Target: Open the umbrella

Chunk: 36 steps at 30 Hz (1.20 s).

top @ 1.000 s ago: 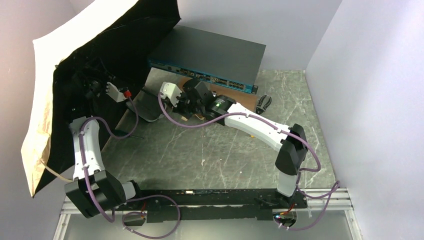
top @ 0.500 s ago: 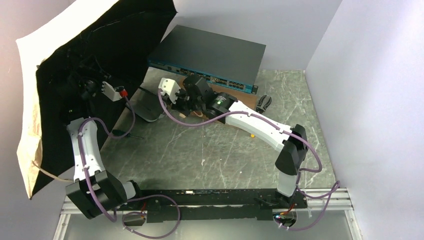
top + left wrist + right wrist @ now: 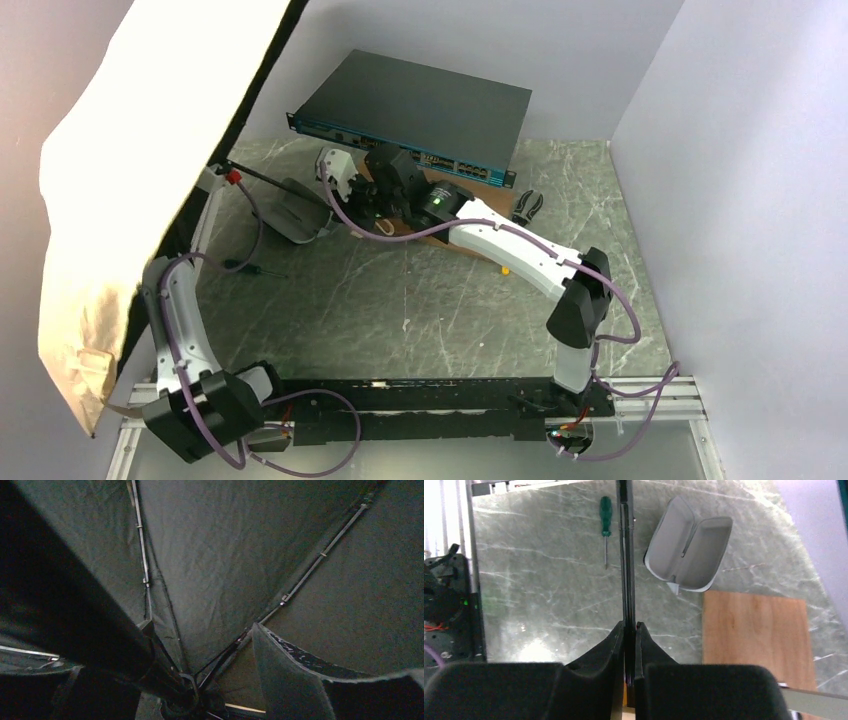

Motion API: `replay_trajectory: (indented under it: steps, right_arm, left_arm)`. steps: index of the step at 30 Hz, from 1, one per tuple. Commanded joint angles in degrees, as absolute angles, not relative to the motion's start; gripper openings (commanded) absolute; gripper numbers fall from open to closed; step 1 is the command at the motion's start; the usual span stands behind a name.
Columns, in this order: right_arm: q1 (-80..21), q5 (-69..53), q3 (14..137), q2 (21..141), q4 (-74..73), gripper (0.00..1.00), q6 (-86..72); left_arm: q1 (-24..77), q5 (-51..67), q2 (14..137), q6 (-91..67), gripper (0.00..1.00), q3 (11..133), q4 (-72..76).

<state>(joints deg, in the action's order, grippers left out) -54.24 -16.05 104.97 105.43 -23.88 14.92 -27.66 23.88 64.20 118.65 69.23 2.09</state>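
Where the right pincer [image 3: 630,625] is clamped on the thin black shaft [image 3: 625,555], the left pincer [image 3: 200,630] stands with jaws apart beneath the umbrella [image 3: 130,180], whose tan canopy is spread over the counter's [image 3: 420,310] left edge.

White arm links [image 3: 505,250], black joints [image 3: 575,310], purple cables [image 3: 340,215], green light [image 3: 437,201], black right pincer [image 3: 629,627]

1. The umbrella [image 3: 130,180] is wrinkled tan-beige outside and black underneath, with thin silvery ribs.
2. The table [image 3: 420,300] is grey-green marble with pale veins.
3. The screwdriver [image 3: 605,510] has a green handle.
4. The case [image 3: 689,545] is pale grey inside.
5. The board [image 3: 754,640] is light brown woodgrain.
6. The switch box [image 3: 420,100] is dark grey, teal-fronted.
7. The right arm [image 3: 510,255] is white with black joints.
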Motion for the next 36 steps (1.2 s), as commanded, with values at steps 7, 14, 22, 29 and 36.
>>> replay_trajectory:
  steps: [7,14,22,29,36]
  right_arm:
    - [-54.1,-19.7,107.1,108.6,-21.1,0.0,3.1]
    - [-54.1,-20.5,105.2,107.9,-15.1,0.0,0.1]
    - [-52.8,-21.5,105.6,110.4,-7.0,0.0,-0.6]
    - [-49.2,-24.3,104.8,113.4,-0.3,0.0,-2.4]
    - [-48.2,-23.7,97.0,110.5,2.3,0.46,-0.5]
  left_arm:
    - [-24.6,23.7,50.4,124.5,0.94,61.6,-3.7]
    - [-24.4,33.5,45.8,128.2,0.93,63.8,-27.4]
    - [-24.2,35.9,39.7,126.3,0.93,60.7,-33.6]
    - [-24.3,38.5,33.7,120.1,0.97,62.1,-50.3]
    - [-24.3,38.0,26.7,112.9,1.0,58.0,-67.1]
